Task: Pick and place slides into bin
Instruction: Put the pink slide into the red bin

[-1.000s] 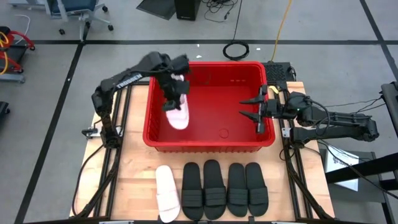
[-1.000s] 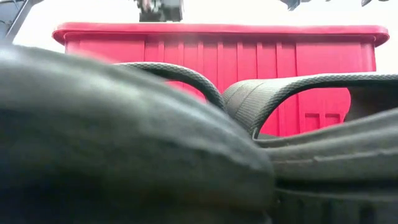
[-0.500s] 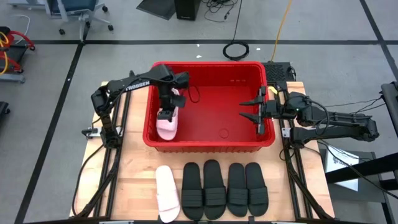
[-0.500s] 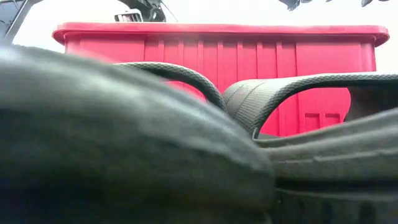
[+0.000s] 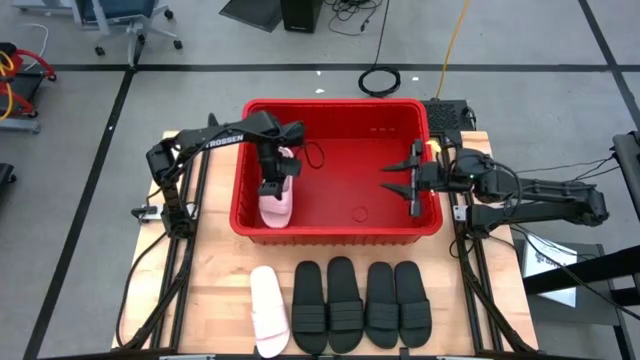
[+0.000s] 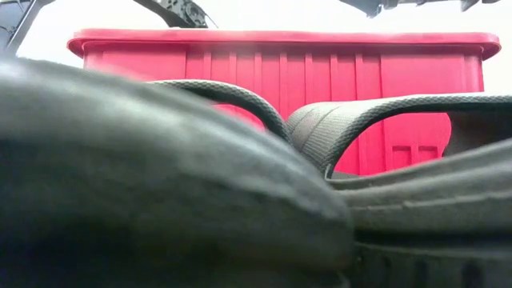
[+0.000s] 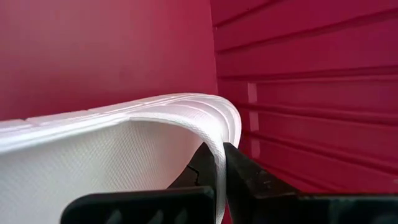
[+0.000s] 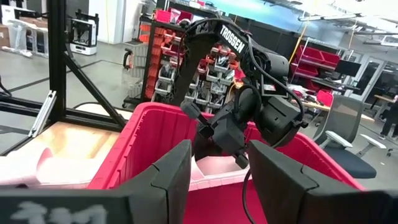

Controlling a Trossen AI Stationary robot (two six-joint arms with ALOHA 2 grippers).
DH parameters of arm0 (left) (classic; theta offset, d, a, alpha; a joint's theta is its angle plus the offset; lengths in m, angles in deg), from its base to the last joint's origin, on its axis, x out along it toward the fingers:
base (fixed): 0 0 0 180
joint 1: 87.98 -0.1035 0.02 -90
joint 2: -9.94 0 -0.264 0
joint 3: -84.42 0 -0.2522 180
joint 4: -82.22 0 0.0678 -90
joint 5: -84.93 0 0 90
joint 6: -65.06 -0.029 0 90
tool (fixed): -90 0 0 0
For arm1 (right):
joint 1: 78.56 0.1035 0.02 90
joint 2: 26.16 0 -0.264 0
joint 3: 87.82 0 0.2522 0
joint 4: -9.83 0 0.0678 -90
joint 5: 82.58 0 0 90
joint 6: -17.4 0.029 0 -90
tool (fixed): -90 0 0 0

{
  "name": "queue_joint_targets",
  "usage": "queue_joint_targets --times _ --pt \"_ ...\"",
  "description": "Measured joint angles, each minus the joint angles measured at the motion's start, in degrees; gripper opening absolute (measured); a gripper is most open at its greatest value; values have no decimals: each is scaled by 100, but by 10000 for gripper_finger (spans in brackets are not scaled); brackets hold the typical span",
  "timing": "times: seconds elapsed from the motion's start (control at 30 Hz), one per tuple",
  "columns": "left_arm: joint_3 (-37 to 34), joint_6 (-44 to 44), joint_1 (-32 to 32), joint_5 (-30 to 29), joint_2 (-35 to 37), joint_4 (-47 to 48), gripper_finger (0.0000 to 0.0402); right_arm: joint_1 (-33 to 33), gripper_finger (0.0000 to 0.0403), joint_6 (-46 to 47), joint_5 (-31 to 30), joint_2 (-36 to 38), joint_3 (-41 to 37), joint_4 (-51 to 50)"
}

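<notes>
White slide (image 5: 277, 203) — down from mid-air into the bin (image 5: 400, 231), still held — left tool (image 5: 272, 186) lower too.

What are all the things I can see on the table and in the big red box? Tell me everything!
bin: one, red, middle of the table.
white slide in the bin: one, white, at the bin's left end, strap pinched by the left tool.
white slide on the table: one, white, left end of the row in front of the bin.
black slides: four, black, side by side right of it.
table: one, light wood.
left tool: one, dark, inside the bin, shut on the strap.
right tool: one, dark, open above the bin's right end.
</notes>
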State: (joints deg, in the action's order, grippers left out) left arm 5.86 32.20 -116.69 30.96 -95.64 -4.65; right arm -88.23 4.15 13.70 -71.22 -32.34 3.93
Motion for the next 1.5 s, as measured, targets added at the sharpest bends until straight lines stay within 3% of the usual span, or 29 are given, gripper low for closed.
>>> queue_joint_targets --times 0.57,0.83,1.0,1.17,1.5 --pt "-1314 199 -194 -52 2 -973 6 0 150 13 -2 -275 -2 111" --pt "-1629 275 -222 144 5 -1377 6 0 150 13 -2 -275 -2 139" --pt "-1622 404 -219 -66 9 -1528 9 0 150 13 -2 -275 -2 180" --pt "-1611 625 -248 -293 9 -1642 39 0 150 13 -2 -275 -2 190" --pt "-1611 634 -249 -383 0 -1650 144 0 150 13 -2 -275 -2 190"
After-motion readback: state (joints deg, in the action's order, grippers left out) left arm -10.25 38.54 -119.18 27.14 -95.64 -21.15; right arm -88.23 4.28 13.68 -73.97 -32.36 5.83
